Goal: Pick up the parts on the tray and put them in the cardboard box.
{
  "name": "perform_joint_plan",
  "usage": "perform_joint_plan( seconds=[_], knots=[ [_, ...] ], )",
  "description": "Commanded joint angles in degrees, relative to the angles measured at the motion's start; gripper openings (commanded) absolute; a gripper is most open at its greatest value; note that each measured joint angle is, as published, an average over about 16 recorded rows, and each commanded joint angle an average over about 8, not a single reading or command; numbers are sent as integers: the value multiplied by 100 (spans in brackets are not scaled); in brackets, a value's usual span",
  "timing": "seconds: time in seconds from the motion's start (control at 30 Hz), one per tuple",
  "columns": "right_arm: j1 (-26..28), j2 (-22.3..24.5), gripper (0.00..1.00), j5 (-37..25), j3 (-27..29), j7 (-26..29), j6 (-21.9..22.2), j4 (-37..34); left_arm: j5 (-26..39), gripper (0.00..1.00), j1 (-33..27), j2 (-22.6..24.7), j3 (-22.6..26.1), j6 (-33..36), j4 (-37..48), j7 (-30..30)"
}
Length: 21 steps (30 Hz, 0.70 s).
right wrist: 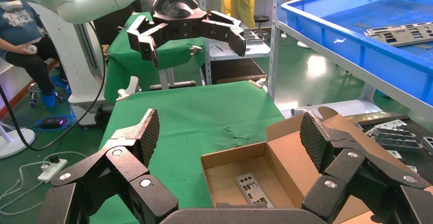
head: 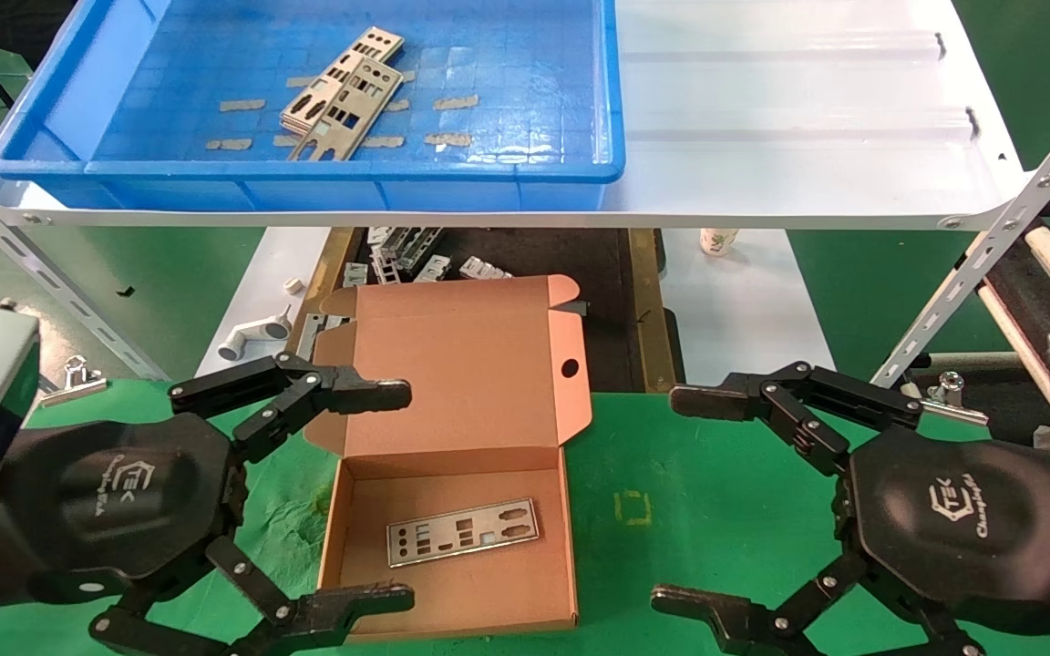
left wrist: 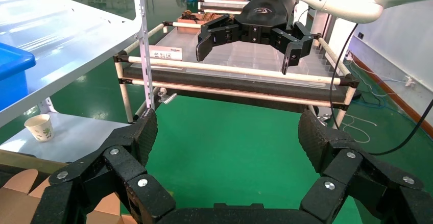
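Both idle, jaws wide apart, nothing held: left gripper (head: 343,497) beside cardboard box (head: 452,437), right gripper (head: 698,501) over green mat. One plate (head: 463,531) already flat in box; remaining parts (head: 343,96) stacked crosswise in blue tray (head: 306,169) on white shelf (head: 798,118). Best taken one at a time: top plate only, pinched across narrow edges, lifted clear of rim
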Motion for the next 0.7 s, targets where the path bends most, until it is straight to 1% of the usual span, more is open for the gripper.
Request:
perform_joint_plan(
  seconds=[0.03, 0.7],
  knots=[
    [0, 0, 100, 0, 0, 0, 0, 0, 1, 100, -1, 1, 1, 0, 1, 1],
    [0, 0, 100, 0, 0, 0, 0, 0, 2, 100, -4, 2, 4, 0, 6, 2]
  ],
)
